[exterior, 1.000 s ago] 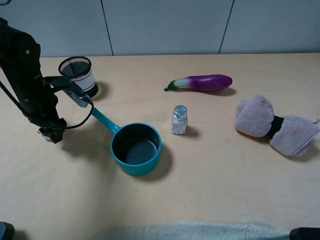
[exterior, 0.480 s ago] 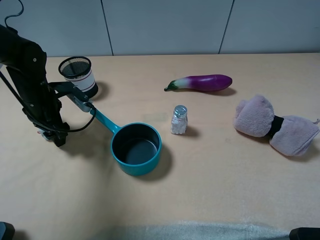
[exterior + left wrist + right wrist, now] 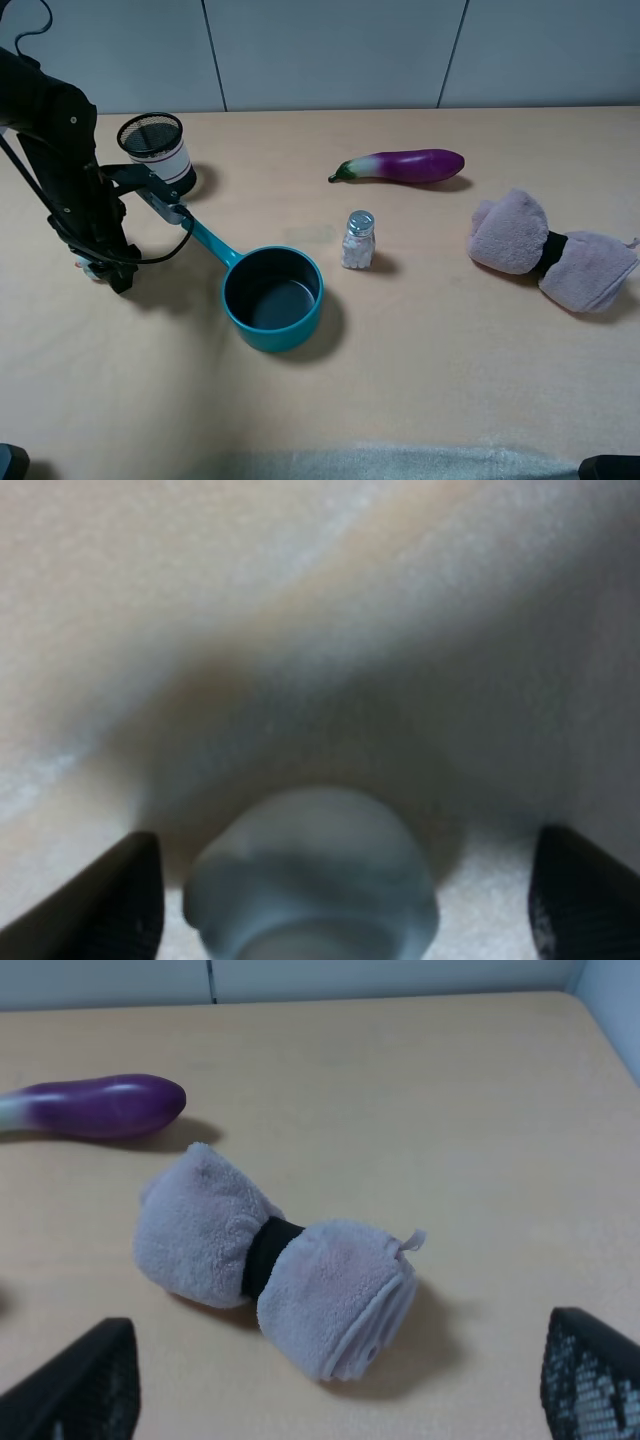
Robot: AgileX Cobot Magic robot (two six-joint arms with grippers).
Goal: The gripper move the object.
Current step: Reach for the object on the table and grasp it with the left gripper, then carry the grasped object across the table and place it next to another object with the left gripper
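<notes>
One pale, rounded, blurry object (image 3: 312, 880) sits between the gripper's (image 3: 348, 895) spread jaws.

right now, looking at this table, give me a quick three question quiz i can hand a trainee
1. True or false: the blue pot is empty.
2. What sits between the fingers of the left gripper? A) a small toy duck B) a salt shaker C) an eggplant
3. In the high view, which thing lies farthest right on the table?
Key: 1 true. 2 A. 3 the pink towel.
</notes>
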